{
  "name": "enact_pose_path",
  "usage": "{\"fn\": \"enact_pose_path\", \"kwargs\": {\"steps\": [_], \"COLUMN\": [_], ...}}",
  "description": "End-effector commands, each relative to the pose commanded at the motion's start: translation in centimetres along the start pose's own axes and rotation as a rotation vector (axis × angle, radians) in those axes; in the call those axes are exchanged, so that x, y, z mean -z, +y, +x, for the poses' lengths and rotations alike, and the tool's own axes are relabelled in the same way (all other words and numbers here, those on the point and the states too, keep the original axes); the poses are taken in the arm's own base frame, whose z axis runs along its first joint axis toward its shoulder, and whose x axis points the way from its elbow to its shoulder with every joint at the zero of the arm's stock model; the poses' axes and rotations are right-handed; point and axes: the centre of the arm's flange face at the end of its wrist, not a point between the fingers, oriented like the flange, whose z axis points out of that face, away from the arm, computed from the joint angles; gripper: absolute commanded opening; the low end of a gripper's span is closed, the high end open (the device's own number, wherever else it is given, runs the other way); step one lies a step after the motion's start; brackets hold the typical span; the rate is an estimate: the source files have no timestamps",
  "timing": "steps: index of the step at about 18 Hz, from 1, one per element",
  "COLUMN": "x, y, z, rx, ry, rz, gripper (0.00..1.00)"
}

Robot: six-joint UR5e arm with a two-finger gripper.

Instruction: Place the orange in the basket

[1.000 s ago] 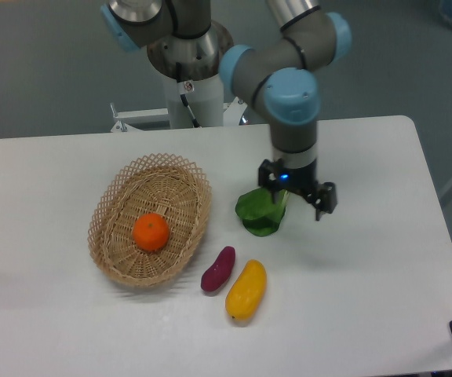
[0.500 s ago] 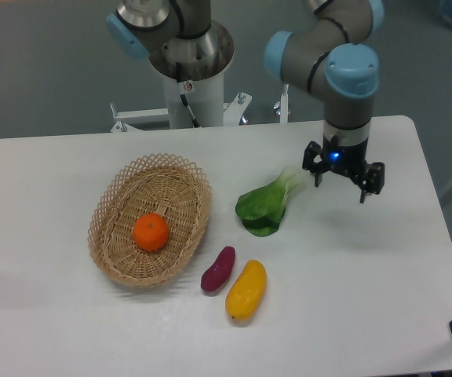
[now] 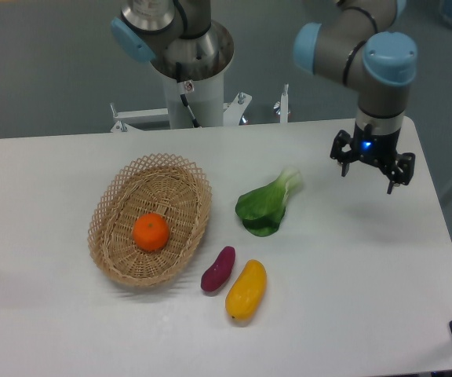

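The orange (image 3: 151, 232) is a small round bright fruit lying inside the oval wicker basket (image 3: 112, 206) at the table's left. My gripper (image 3: 369, 177) hangs far to the right, above the table's right side, well away from the basket. Its fingers stand apart, open, with nothing between them.
A green leafy vegetable (image 3: 267, 204) lies mid-table. In front of it sit a purple sweet potato (image 3: 218, 269) and a yellow-orange mango (image 3: 246, 289). The robot base (image 3: 188, 71) stands behind the table. The table's right edge (image 3: 438, 212) is near the gripper.
The arm has swung to the right and slightly back, carrying the open gripper from over the green vegetable to the table's right side. The orange stays in the basket.
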Motion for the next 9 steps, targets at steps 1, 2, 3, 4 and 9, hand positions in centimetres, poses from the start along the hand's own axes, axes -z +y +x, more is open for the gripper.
{"fn": "enact_pose_path", "kwargs": {"steps": [1, 2, 3, 4, 9], "x": [-0.03, -0.09, -0.18, -0.15, -0.15], "y": [0.16, 0.85, 1.04, 1.03, 1.03], "z": [-0.12, -0.45, -0.51, -0.62, -0.62], "rx": [0.003, 0.014, 0.017, 0.017, 0.017], "ry": [0.0, 0.001, 0.002, 0.0, 0.0], "rz": [0.001, -0.001, -0.002, -0.002, -0.002], "gripper": [1.0, 1.0, 1.0, 1.0, 1.0]}}
